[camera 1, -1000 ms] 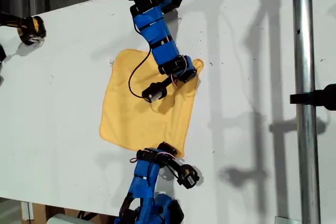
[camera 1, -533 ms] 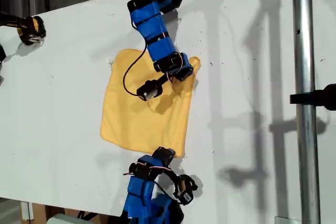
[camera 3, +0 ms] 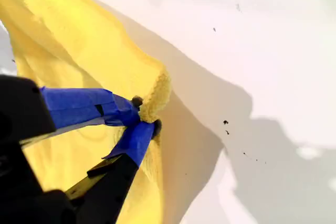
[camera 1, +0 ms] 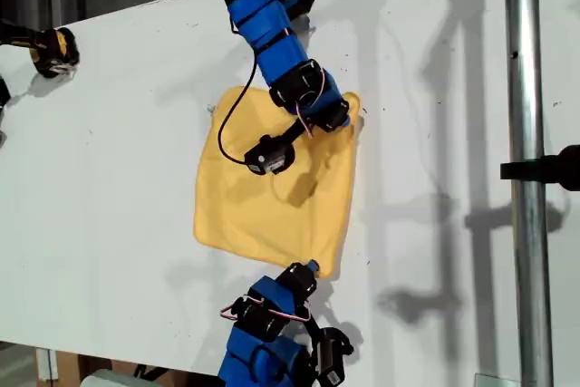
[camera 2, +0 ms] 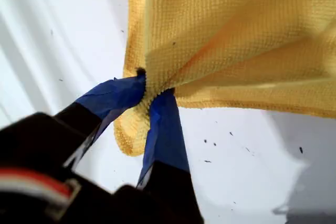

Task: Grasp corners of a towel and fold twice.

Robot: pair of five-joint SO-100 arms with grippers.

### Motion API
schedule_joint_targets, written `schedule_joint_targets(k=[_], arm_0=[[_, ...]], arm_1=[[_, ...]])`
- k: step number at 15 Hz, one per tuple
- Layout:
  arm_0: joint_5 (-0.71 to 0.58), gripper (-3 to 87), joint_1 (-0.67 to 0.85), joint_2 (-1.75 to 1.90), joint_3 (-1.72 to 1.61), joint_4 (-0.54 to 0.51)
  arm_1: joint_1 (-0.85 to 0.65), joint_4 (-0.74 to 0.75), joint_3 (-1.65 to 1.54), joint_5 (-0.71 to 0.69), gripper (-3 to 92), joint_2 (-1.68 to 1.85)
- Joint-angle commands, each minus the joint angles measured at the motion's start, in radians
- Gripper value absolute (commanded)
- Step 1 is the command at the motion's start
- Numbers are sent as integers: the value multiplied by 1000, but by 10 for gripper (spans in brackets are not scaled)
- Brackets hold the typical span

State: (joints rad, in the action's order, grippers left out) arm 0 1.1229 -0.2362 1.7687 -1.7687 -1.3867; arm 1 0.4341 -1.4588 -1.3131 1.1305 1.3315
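In the exterior view the towel [camera 1: 272, 197] lay mostly flat on the white table [camera 1: 118, 133], well apart from the metal pole [camera 1: 524, 169], on the exterior view's left of it. Two blue arms reached in, one at each of the two corners [camera 1: 352, 101] nearest the pole, and that pole-side edge looked a bit lifted and rumpled. I honestly couldn't tell which arm was which from up there. There was a tiny pale bit on the towel's edge farthest from the pole that might've been a tag, but it was way too small to read. In the first wrist view, my first gripper [camera 2: 152, 85] had its jaws closed tight on a bunched corner, with cloth squeezed between the blue tape [camera 2: 113, 98] on the tips and fanning away in soft folds. In the second wrist view, my second gripper [camera 3: 144, 114] was pinched onto a rounded hem corner, with the cloth hanging off it, raised above the table. My read: it's light, floppy and a bit grippy, nothing fragile, so it'll sag and drag wherever it isn't held. I'd grab right at the hemmed corners, where it's thickest. I saw no brand or readable writing anywhere.
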Motion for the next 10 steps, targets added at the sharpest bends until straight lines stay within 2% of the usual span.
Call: schedule_joint_targets(k=[1,4,8,10], arm_0=[[8,-8,-38,55,60,-6],[-8,-8,46,129,21,-12],[-160,-8,299,178,-49,-23],[-252,-8,437,170,-87,23]], arm_1=[[40,11,101,-21,-1,9],[-43,-52,57,-18,-1,98],[-290,-101,-201,-49,-1,374],[-423,-109,-307,-77,-1,476]])
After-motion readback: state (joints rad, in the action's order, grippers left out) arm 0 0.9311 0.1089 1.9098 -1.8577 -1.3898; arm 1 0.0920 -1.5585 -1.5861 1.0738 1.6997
